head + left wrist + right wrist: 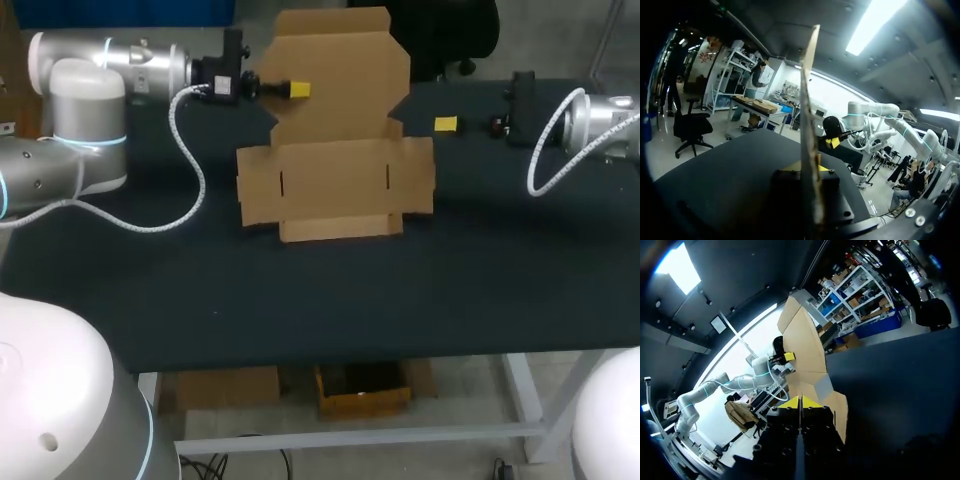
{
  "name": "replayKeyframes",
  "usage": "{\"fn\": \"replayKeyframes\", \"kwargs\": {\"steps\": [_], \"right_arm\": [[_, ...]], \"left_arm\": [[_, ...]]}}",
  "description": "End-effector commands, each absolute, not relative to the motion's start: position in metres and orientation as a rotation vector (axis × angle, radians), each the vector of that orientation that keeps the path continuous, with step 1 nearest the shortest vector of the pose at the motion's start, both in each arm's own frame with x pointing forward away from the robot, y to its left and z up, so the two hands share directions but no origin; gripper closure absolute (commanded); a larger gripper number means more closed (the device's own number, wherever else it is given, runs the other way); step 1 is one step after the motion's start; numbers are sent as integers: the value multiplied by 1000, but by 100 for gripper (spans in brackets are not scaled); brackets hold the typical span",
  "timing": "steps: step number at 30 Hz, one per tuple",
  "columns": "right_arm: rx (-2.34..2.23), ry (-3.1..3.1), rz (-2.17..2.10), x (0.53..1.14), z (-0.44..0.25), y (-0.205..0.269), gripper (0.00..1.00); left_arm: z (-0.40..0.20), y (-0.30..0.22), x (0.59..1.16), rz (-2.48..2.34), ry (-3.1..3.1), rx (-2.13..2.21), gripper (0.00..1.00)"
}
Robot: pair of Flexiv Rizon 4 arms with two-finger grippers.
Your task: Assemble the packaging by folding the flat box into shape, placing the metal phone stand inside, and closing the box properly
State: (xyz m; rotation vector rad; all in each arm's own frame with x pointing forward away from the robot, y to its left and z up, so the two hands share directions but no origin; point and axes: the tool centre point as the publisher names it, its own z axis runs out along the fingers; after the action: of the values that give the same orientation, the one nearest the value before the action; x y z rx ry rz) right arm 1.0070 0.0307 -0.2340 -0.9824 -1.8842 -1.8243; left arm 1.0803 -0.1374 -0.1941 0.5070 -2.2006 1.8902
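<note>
A brown cardboard box blank point(335, 180) is held up above the dark table, its base and side flaps flat. Its large back panel point(335, 70) stands raised. My left gripper point(298, 90) is shut on the left edge of that raised panel. In the left wrist view the cardboard point(807, 100) runs edge-on between the yellow tips of the left gripper point(810, 169). My right gripper point(445, 123) hangs to the right of the box, apart from it, shut with nothing in it. The right wrist view shows the right gripper point(800, 402) with its tips pressed together and the box point(802, 345) ahead. No phone stand shows.
The black table top point(300, 290) stretches from the box to the front edge. A white coiled cable point(185, 170) loops from my left arm onto the table beside the box. Another cable point(545, 160) hangs from my right arm.
</note>
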Motion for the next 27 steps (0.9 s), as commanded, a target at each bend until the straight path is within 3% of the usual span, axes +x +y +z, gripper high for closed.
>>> {"fn": "replayKeyframes", "kwargs": {"steps": [1,11,27], "right_arm": [[-1142,-2002,-1792,987,-233,26,100],[-1183,-2150,-1738,957,-236,25,100],[-1183,-2150,-1738,957,-236,25,100]], "left_arm": [[-192,-141,1085,1887,-2200,482,100],[-188,-145,1085,1899,-2207,459,100],[-188,-145,1085,1899,-2207,459,100]]}}
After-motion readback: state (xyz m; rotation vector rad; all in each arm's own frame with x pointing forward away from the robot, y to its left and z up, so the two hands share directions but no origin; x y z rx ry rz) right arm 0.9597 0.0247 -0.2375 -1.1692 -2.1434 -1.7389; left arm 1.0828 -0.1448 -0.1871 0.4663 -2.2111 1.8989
